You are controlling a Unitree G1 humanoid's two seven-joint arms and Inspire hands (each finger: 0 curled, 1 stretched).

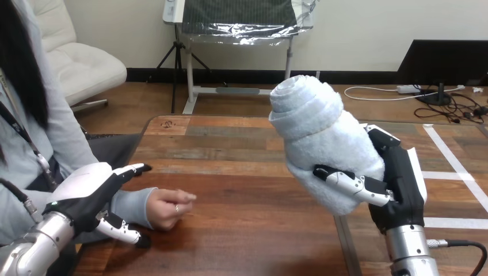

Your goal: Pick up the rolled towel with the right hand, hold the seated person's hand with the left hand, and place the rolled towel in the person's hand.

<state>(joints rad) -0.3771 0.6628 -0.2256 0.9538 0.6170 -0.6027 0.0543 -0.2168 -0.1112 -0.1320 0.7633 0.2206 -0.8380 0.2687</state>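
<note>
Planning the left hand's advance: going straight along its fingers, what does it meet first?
Probably the person's wrist, which lies between the fingers and thumb of the left hand; the person's hand sits just beyond. Depth is unclear.

Bare table (241,190) between person's hand (170,208) and rolled towel (322,144)

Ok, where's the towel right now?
In the head view's right half, the rolled towel is held up above the table in the right hand, well apart from the person's hand at the left.
</note>
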